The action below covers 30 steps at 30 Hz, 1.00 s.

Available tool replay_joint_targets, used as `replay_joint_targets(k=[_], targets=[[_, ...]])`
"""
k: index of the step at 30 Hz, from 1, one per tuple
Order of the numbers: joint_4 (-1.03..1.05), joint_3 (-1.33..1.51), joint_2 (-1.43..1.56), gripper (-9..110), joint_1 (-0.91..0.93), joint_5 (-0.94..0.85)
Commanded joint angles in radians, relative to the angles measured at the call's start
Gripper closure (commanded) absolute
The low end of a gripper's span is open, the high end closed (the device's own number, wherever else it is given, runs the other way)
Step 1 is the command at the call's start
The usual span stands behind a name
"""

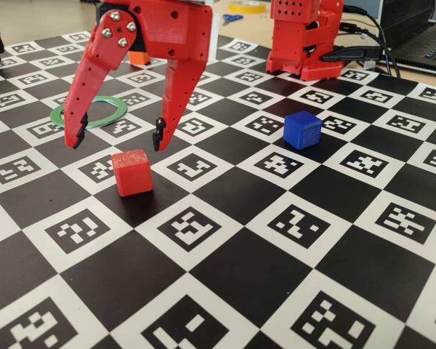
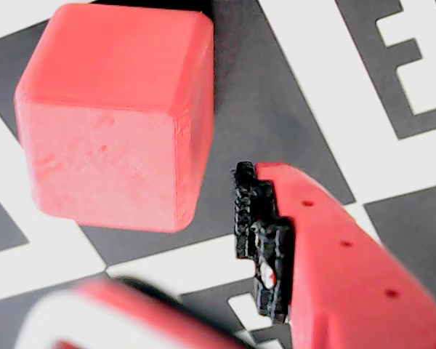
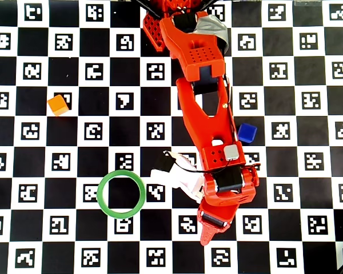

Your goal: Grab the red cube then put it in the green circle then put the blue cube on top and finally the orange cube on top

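Spread wide, the gripper (image 1: 118, 137) hangs just above the red cube (image 1: 132, 172) in the fixed view, its two black-tipped fingers well apart and holding nothing; neither tip touches the cube, which sits on the checkered marker board (image 1: 276, 247) a little lower in the frame than the gap between them. From the wrist view only one finger (image 2: 265, 240) shows clearly, with its black toothed pad beside the cube's lower right corner and apart from it; a blurred red and white shape at the bottom edge may be the other finger, but that is hard to tell; the cube's top is just inside the frame. In the overhead view the arm (image 3: 203, 103) covers the red cube entirely, and the gripper's opening cannot be read there; the blue cube (image 3: 247, 132) peeks out just right of the arm, partly hidden by it. The green circle (image 3: 121, 194) lies flat and empty to the arm's left in that view; the orange cube (image 3: 58, 105) rests well apart, up and left of the ring. In the fixed view the orange cube is mostly hidden behind the gripper body.
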Motion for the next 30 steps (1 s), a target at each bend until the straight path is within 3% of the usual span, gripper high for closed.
replay_joint_targets(k=[1, 30], targets=[[-0.012, -0.103, 0.043, 61, 0.003, 0.009], [-0.106, -0.098, -0.044, 65, 0.002, 0.011]])
